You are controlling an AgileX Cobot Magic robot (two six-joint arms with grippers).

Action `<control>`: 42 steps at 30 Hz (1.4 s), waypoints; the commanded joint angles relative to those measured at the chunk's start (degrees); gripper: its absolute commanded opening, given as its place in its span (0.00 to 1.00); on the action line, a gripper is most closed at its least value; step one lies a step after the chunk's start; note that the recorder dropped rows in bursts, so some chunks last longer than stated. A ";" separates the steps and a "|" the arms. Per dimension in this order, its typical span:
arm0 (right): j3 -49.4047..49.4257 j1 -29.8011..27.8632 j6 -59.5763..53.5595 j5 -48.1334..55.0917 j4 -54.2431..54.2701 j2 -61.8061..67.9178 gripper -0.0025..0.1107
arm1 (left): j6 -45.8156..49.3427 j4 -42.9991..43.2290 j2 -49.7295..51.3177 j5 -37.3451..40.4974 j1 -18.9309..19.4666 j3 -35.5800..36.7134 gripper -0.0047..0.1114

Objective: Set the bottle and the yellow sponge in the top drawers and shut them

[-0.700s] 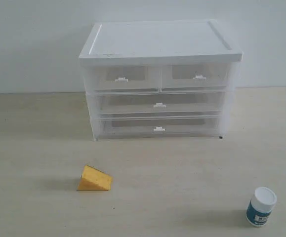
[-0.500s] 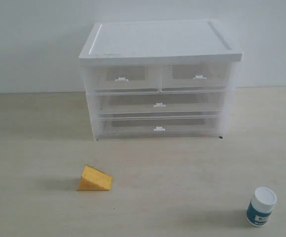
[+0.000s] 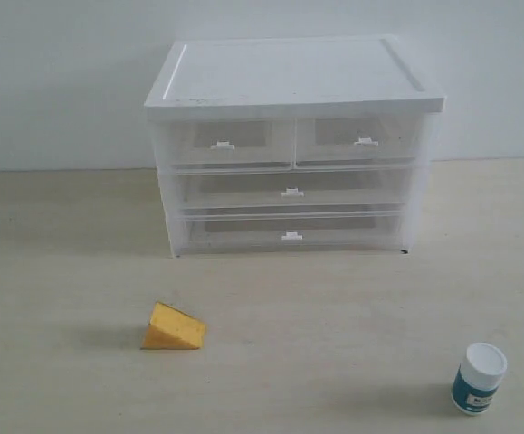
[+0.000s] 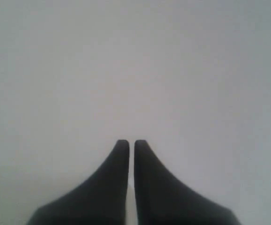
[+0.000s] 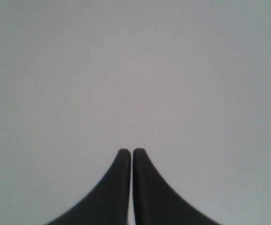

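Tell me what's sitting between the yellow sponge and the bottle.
Nothing: in the exterior view, only bare tabletop runs between the yellow sponge and the bottle.

Looks like staged test bench, lab or robot workspace rather than home. Plain pale wood-grain tabletop (image 3: pixel 352 298), blank white wall (image 3: pixel 62 81) close behind. Few props, laid out apart: small white-topped plastic drawer unit (image 3: pixel 293 77) at back, yellow sponge (image 3: pixel 173 328) front left, bottle (image 3: pixel 479 380) front right. Even, flat lighting, soft shadows. Wrist views: only featureless grey-white background.
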 commanded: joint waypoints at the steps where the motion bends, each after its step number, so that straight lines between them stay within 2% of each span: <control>1: -4.94 0.11 1.87 -0.11 -1.06 14.67 0.02 | -1.69 5.51 14.31 3.52 0.11 -8.45 0.08; 5: -6.94 1.26 5.44 -3.43 -4.72 25.97 0.02 | -11.18 18.07 25.25 5.71 -0.11 -15.51 0.08; 9: -7.51 5.42 4.28 -10.32 -5.11 37.49 0.02 | -22.71 31.56 34.50 5.71 -0.11 -21.08 0.08; 14: -7.51 10.21 2.13 -18.21 3.38 49.28 0.02 | -28.26 41.55 44.04 6.23 -4.48 -27.97 0.08; 18: -7.51 13.87 4.00 -23.95 8.59 56.67 0.02 | -28.29 44.65 50.01 11.43 -10.02 -34.04 0.08; 20: -7.51 15.35 5.82 -25.30 11.63 59.89 0.02 | -28.29 46.77 53.43 16.90 -12.49 -37.83 0.08; 23: -7.51 16.68 10.59 -28.29 13.82 63.92 0.02 | -28.29 48.00 58.01 23.29 -15.02 -42.98 0.08; 29: -8.14 17.22 24.93 -32.38 13.73 70.05 0.02 | -26.42 48.00 65.53 28.00 -18.85 -50.48 0.08; 35: -10.90 17.22 37.86 -31.73 13.55 75.12 0.02 | -21.56 48.04 70.99 26.35 -21.93 -56.05 0.08; 36: -11.57 17.22 45.28 -31.83 13.55 76.80 0.02 | -18.71 48.28 72.16 22.85 -22.06 -56.62 0.08; 39: -12.73 17.22 53.76 -32.70 13.01 79.07 0.03 | -18.71 48.28 73.22 18.30 -22.06 -56.62 0.08; 42: -14.29 17.22 57.65 -33.45 12.14 80.80 0.11 | -18.71 48.28 74.25 15.07 -22.06 -56.62 0.08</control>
